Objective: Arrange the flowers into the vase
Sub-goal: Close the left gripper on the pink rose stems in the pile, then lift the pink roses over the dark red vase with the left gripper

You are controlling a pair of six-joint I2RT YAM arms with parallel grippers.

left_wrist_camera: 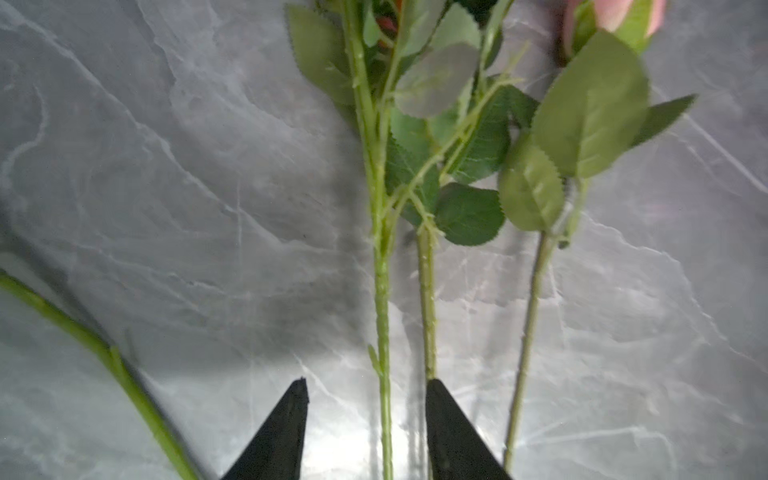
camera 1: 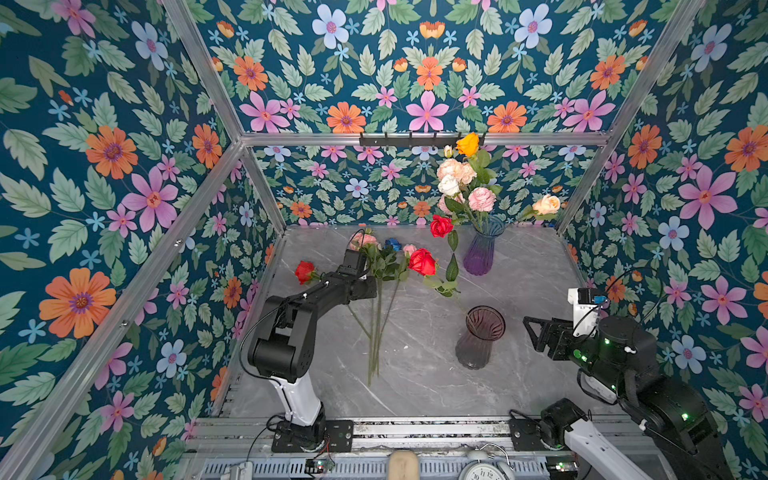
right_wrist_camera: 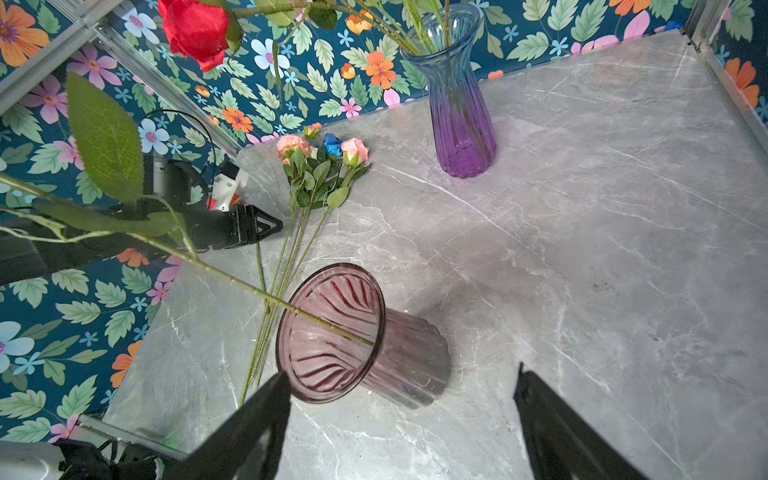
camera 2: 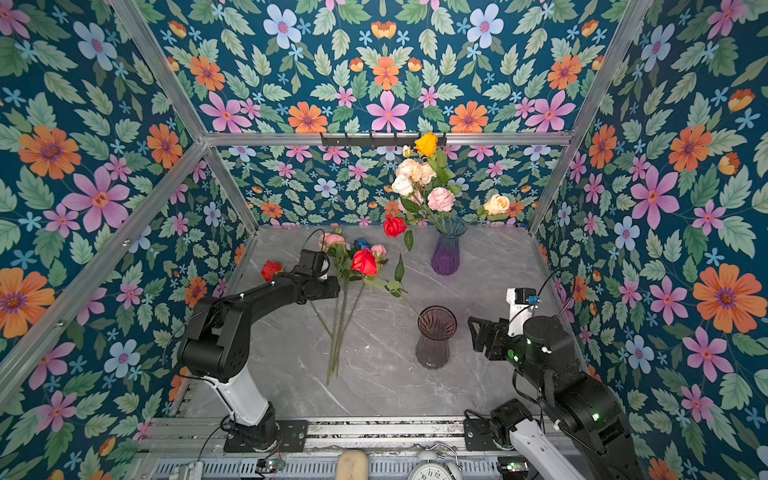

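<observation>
Loose flowers (camera 1: 384, 266) lie on the table (camera 1: 532, 266); others fill the blue-purple vase (camera 1: 482, 253).

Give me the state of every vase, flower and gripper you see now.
Blue-purple vase: upright, holding a bouquet.
Dark vase: upright, one stem inside.
Red rose: leaning in the dark vase.
Loose flowers: lying flat on the table.
Second red rose: lying flat, apart from them.
Left gripper: jaws apart around one stem, not clamped.
Right gripper: jaws open, empty.

The grey marble-pattern tabletop (camera 1: 536, 266) carries two upright vases: a blue-to-purple vase (camera 1: 482, 253) at the rear and a smoky mauve vase (camera 1: 478, 338) nearer the front. Loose flowers (camera 1: 376, 332) lie flat to their left.
</observation>
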